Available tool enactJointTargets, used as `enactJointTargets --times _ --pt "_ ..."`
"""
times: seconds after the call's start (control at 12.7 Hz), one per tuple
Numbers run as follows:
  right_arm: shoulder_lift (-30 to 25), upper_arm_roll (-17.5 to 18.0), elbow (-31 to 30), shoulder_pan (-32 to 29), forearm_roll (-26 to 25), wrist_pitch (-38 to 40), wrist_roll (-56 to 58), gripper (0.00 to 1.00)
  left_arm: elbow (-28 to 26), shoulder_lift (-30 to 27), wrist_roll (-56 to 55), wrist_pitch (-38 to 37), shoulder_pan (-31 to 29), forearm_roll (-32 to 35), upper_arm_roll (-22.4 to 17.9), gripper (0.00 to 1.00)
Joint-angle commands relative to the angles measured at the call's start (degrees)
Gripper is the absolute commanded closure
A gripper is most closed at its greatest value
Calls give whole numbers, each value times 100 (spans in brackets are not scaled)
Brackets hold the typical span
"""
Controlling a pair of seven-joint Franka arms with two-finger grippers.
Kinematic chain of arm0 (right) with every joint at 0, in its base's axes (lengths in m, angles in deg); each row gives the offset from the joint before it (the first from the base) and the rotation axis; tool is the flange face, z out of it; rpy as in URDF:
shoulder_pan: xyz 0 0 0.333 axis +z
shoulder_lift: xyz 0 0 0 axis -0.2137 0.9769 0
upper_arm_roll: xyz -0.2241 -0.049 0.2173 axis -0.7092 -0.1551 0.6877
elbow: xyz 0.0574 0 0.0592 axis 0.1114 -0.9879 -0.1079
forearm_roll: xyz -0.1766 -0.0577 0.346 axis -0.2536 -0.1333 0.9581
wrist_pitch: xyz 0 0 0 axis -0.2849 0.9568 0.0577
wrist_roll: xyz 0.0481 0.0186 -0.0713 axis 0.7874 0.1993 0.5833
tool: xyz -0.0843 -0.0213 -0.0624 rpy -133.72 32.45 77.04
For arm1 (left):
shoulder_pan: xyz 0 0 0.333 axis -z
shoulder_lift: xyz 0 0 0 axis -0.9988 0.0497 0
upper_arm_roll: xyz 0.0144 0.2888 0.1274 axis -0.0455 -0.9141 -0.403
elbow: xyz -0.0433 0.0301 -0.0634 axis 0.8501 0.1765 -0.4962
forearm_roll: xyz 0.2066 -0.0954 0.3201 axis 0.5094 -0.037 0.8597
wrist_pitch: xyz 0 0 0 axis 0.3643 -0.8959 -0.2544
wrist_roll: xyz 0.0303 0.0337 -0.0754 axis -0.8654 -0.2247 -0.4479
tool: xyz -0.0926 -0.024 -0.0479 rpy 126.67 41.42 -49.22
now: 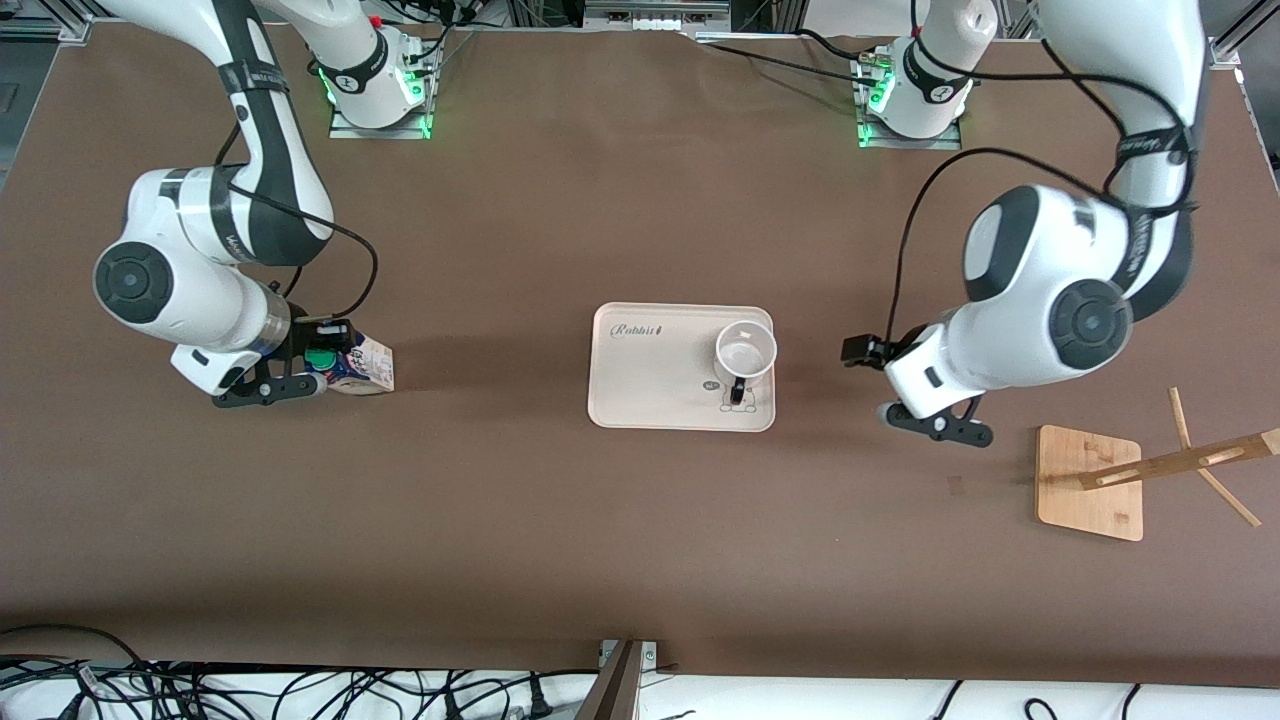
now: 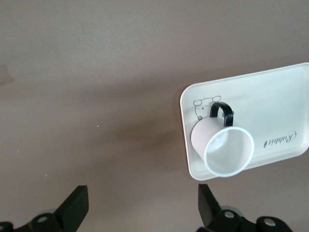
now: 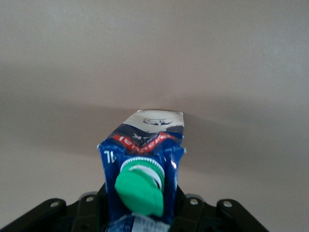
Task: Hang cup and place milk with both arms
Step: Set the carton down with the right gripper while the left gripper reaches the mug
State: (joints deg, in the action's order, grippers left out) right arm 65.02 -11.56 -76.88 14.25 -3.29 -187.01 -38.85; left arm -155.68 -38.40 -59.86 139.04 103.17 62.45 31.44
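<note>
The milk [image 1: 358,364] is seen upright on the brown counter [image 1: 500,500] toward the right arm's end, pinched near its top by the right hand [image 1: 300,375], whose fingers are pressed against the carton's sides; the green cap [image 3: 140,191] is seen close up in the right wrist view. The cup [image 1: 745,352] is found upright on the cream tray [image 1: 640,390] at the counter's middle, in the tray's corner toward the left arm's end, with its black handle [image 1: 737,391] turned toward the front camera. The left hand [image 1: 935,420] is held over bare counter between the tray and the wooden rack [image 1: 1100,480], its fingers [image 2: 75,208] spread wide and gripping nothing. The rack is noted near the left arm's end, well apart from the tray. Nothing lies between the milk and the tray.
</note>
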Motion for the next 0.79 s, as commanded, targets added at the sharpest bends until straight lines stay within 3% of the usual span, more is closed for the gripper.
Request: enactJointTargets --times 0.0,0.08,0.31,0.47,0.71 --pt "-230 -28 -442 48 86 -397 85 28 66 318 -368 437 305 -98 -45 0" --pt "-230 -36 -425 48 86 -389 76 3 66 423 -578 605 462 -98 -45 0" --pt "-414 -89 -224 48 77 -223 -3 0 66 705 -1195 983 937 -1 -10 0" --pt "-572 -186 39 57 69 92 -12 0 57 811 -1178 993 851 -1 410 0" --pt "-643 -282 1012 57 51 996 6 0 -406 741 -1222 1421 1122 -10 456 0"
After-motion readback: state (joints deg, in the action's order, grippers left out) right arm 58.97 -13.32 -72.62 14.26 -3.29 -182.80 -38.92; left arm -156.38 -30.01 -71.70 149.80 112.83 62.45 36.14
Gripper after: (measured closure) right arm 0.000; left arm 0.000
